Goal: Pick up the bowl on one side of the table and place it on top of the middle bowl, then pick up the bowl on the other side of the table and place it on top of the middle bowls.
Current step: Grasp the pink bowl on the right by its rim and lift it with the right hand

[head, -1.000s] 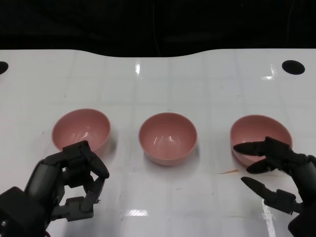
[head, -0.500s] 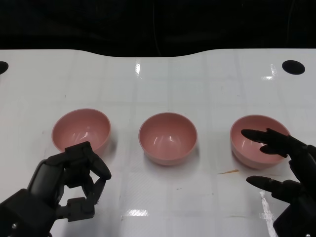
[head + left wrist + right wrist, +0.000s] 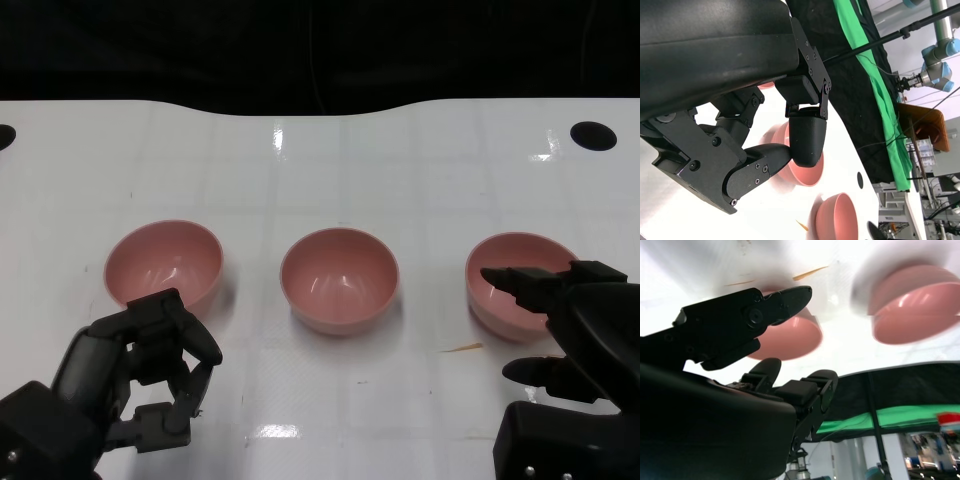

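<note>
Three pink bowls are lined up in a row across the white table [image 3: 330, 170] in the head view. The left bowl [image 3: 163, 262] is found at mid-left of the frame, the middle bowl [image 3: 339, 279] dead centre, and the right bowl [image 3: 515, 282] at mid-right. All three are sat upright and kept well apart from each other, nothing stacked yet.

The left hand [image 3: 140, 375] is seen at the lower left of the frame, just below the left bowl's near rim. Its fingers are curled in toward the palm and nothing is held in them; the bowl isn't gripped. In the left wrist view the same curled fingers [image 3: 805, 137] are shown close up with a pink bowl behind them.

The right hand [image 3: 560, 330] is placed at the lower right. Its fingers are spread apart, with the upper ones reaching over the near rim of the right bowl and another one set lower, below the bowl on the table side. Nothing is clamped between them as far as can be told, so the hand is read as spread wide and empty. Whether the fingertips actually touch the rim can't be told.

A thin pale sliver [image 3: 462, 348] is left lying on the table just below the right bowl. Two dark round holes are spotted at the table's far edges, one at upper right [image 3: 592, 135].
</note>
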